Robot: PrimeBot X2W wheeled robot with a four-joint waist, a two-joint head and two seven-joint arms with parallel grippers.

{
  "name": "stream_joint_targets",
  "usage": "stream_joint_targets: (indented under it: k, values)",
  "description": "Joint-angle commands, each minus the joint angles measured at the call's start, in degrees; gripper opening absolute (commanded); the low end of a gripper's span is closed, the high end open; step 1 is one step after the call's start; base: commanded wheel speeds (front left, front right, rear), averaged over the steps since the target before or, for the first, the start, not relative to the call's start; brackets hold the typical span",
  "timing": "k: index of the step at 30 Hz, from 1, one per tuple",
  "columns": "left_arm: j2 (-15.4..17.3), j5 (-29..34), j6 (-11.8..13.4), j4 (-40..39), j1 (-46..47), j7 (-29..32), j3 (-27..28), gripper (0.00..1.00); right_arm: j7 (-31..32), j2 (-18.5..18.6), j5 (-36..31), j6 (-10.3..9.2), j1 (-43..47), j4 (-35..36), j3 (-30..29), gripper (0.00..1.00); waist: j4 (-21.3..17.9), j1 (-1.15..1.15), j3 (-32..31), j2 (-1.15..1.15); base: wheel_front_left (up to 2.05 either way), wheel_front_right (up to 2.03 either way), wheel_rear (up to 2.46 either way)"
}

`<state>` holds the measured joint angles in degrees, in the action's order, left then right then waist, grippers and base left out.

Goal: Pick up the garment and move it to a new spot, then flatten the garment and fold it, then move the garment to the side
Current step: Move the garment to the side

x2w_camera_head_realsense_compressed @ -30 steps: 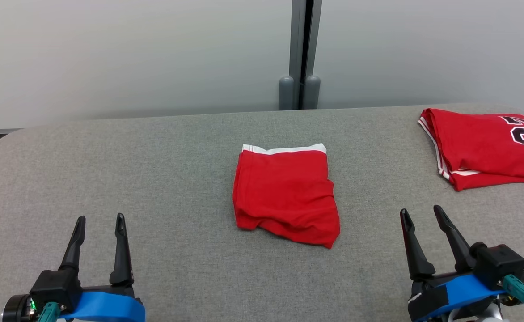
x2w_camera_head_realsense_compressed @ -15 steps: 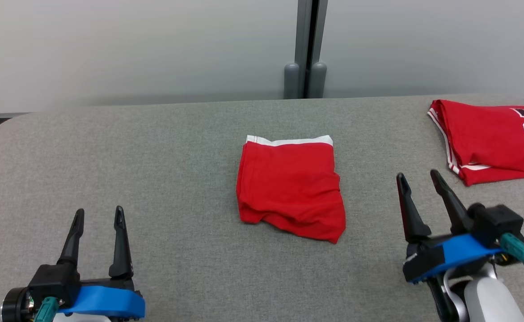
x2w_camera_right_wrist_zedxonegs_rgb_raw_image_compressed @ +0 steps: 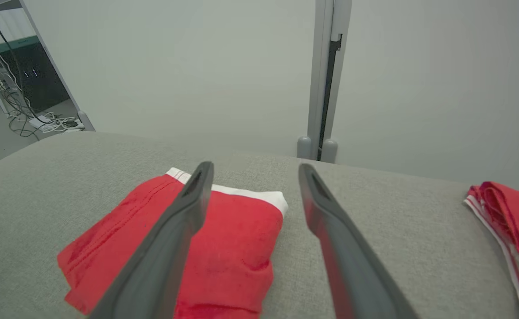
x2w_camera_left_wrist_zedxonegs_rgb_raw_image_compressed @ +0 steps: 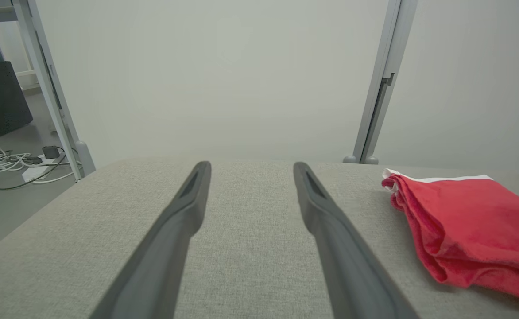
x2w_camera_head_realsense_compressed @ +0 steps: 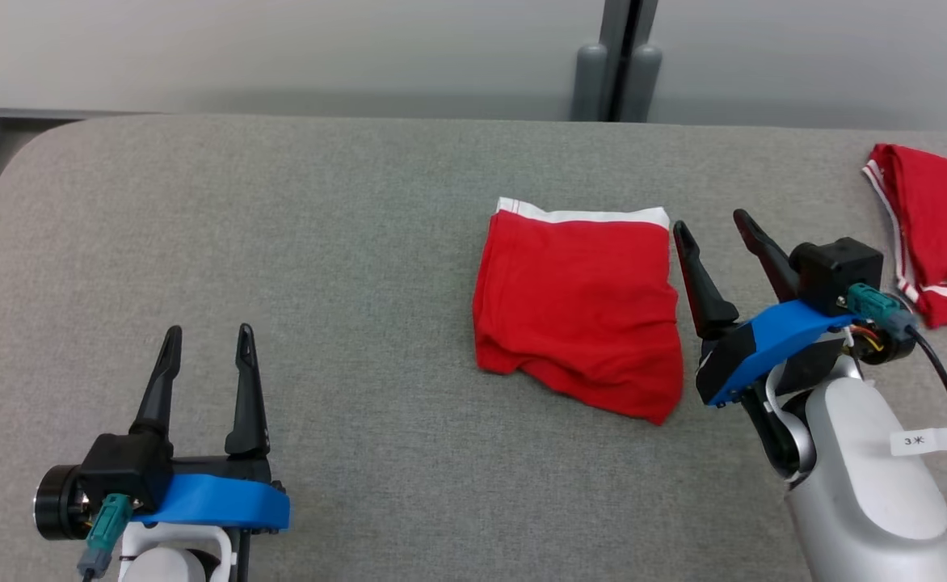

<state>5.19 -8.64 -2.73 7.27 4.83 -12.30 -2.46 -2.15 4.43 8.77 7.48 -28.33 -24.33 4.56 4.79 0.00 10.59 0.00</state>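
Grey fabric-topped table (x2w_camera_head_realsense_compressed: pixel 279 226) before a pale wall, grey upright post (x2w_camera_head_realsense_compressed: pixel 619 56) at the far edge. Near the middle, lying flat: folded red cloth garment (x2w_camera_head_realsense_compressed: pixel 578 307), white band along its far edge, near right corner rumpled. Long axis roughly near to far.

Just beside its right edge, right pincer (x2w_camera_head_realsense_compressed: pixel 709 221), dark fingers spread wide, nothing between them, tips about level with the white band. From the right wrist view, left finger over red cloth, right finger over bare table. Garment therefore immediately left of that pincer; contact not clear.

Left pincer (x2w_camera_head_realsense_compressed: pixel 208 331) well apart at the near left, likewise wide and empty, garment off to its right. Right arm plainly nearer, and probably the one to take the right edge for the move aside, folding seemingly done.

Farther right, by the table's edge, second folded red garment (x2w_camera_head_realsense_compressed: pixel 938 234) with white striped trim, apart from the first; worth avoiding if carried that way. Path from right pincer to cloth unobstructed.
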Motion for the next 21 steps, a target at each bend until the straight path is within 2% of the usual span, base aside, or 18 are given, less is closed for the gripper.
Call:
stream_joint_targets:
  k: [1, 10, 19, 20, 21]
  values:
    - [-0.05, -0.27, 0.03, 0.24, 1.06, -0.44, -0.04, 1.0, -0.35, 0.55, -0.19, 0.04, -0.85, -1.21, -0.15, 1.0, 1.68, 0.0, 1.68, 0.0, 0.0, 0.0, 0.0]
    - [-0.67, -0.83, 0.19, 2.62, 3.99, -1.87, -1.27, 1.0, -3.52, 0.26, 0.07, 0.04, -3.66, -16.27, -1.13, 1.0, 4.5, 0.0, 5.33, 0.0, 0.0, 0.0, 0.0]
    - [-0.69, -0.84, 0.27, 4.01, 5.13, -2.52, -1.7, 1.0, -7.12, -1.09, 3.3, 0.04, -6.15, -27.79, 1.09, 1.0, 4.91, 0.0, 6.02, 0.0, 0.0, 0.0, 0.0]
    - [-0.67, -0.83, 0.28, 4.17, 5.11, -2.55, -1.78, 1.0, -7.64, -1.26, 3.83, 0.04, -6.52, -28.6, 1.67, 0.47, 4.79, 0.0, 5.97, 0.0, 0.0, 0.0, 0.0]
    - [-0.66, -0.83, 0.27, 4.34, 5.1, -2.59, -1.84, 1.0, -8.08, -1.36, 4.43, 0.04, -6.9, -29.24, 2.15, 0.0, 4.64, 0.0, 5.9, 0.0, 0.0, 0.0, 0.0]
